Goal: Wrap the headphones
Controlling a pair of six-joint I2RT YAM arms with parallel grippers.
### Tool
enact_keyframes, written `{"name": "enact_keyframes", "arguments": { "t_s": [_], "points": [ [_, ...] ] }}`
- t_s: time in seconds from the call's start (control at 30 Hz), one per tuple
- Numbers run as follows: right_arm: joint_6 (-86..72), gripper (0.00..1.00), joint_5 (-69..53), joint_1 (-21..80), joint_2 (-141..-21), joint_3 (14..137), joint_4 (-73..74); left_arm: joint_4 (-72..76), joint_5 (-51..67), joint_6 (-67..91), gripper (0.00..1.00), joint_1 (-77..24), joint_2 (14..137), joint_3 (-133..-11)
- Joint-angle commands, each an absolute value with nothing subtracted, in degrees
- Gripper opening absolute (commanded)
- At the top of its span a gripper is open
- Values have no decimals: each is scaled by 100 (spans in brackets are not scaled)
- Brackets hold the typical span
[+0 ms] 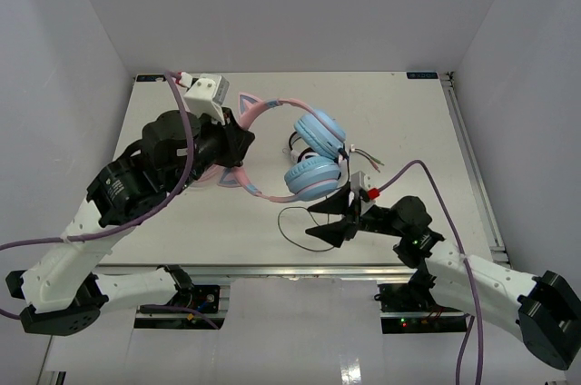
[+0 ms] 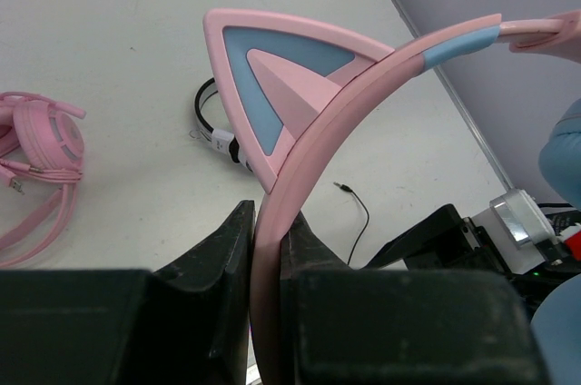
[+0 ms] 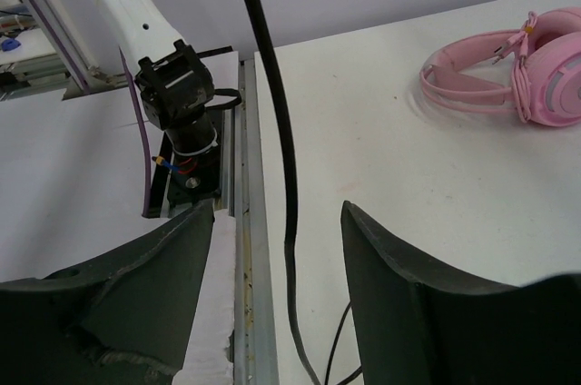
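**Top view.** The headphones [image 1: 313, 153] are over the middle of the desk [image 1: 408, 113], held by the pink headband. Their two light blue ear cups point toward the right arm. The left tool [image 1: 231, 144] is clamped on the headband between the two cat ears. The right tool [image 1: 325, 222] sits just on the near side of the lower ear cup, its fingers apart. A thin dark cable [image 1: 289, 222] loops on the desk beside it.

**Left wrist view.** The left tool [image 2: 270, 222] has both fingers pressed against the sides of the headband. One cat ear [image 2: 272, 76] rises just above the fingertips. Lying on the desk farther off are all-pink headphones [image 2: 36, 144] and a white-and-black pair [image 2: 213, 126].

**Right wrist view.** The right tool [image 3: 277, 212] stands with its jaws apart. The cable [image 3: 272, 103] runs down through the gap between them, and no contact with either finger [image 3: 399, 276] is visible. The all-pink headphones [image 3: 517, 76] lie well apart from it.
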State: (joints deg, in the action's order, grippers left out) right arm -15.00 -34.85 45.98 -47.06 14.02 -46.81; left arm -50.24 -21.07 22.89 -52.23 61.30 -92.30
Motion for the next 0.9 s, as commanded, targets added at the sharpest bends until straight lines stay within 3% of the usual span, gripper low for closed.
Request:
{"name": "enact_keyframes", "arguments": {
  "t_s": [0.0,0.17,0.4,0.63,0.73,0.8,0.87],
  "points": [
    [-1564,63,-3184,4785,-5079,1209,-5625,-4417,-1936,2569,0,-5229,5826,-9148],
    [-1592,61,-3125,4938,-5483,1230,-5891,-4352,-1970,2605,0,-5229,5728,-9061],
    [-1600,50,-2962,5062,-5933,1204,-6248,-4246,-1855,2654,0,-5229,5608,-8886],
    [-1712,31,-2960,5071,-6354,1255,-6695,-3729,-1100,2775,0,-5229,5340,-8221],
    [-1590,21,-2871,5071,-6211,1332,-6395,-3480,-301,2770,0,-5229,5200,-8058],
    [-1492,9,-2716,5071,-6060,1391,-6125,-3371,330,2744,0,-5229,5132,-7967],
    [-1376,8,-2566,5071,-5865,1452,-5826,-3283,1071,2745,0,-5229,5092,-7905]
  ]
}}
